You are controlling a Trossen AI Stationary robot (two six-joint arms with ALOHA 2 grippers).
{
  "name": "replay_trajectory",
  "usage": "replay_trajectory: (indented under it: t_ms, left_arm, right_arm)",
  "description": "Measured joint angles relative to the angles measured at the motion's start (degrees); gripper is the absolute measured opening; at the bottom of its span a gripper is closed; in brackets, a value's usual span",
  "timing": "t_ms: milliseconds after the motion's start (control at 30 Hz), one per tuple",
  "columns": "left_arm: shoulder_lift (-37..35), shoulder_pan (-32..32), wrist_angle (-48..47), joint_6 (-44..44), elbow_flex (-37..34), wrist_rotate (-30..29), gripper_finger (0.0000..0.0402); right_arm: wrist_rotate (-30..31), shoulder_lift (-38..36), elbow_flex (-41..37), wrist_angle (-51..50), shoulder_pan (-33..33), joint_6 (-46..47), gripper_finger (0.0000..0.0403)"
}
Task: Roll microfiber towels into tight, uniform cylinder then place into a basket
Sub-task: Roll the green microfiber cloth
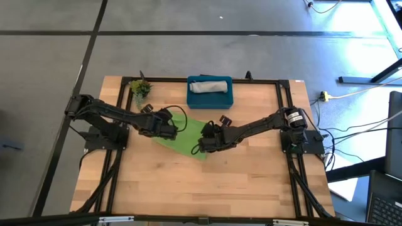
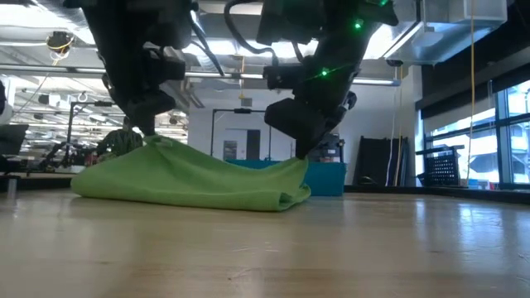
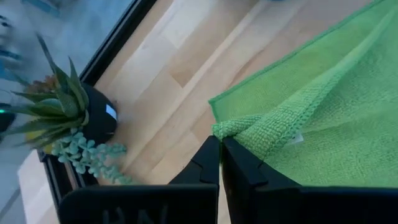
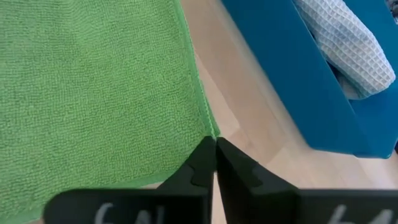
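lime green towel lies mid-bench, pinched at two corners: left gripper clenched on one, right gripper clenched on the other. behind it, at the bench's far edge, the teal basket holds a rolled grey towel; a small potted plant sits beside.

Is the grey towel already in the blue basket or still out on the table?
In: the rolled grey towel lies inside the basket; only the green towel is on the table.
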Motion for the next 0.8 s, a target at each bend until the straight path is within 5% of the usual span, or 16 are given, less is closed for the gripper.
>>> replay_trajectory:
  t_ms: [567, 800]
  left_arm:
    - [1.85, 4.90, 3.16, 4.79, -0.05, -2.64, 0.0063]
    - [1.80, 2.87, 3.69, 4.65, -0.88, 9.21, 0.0064]
  right_arm:
    - [-2.01, 0.00, 0.00, 1.65, -2.11, 0.14, 0.0196]
    - [-10.04, 0.00, 0.00, 5.42, -2.16, -2.13, 0.0212]
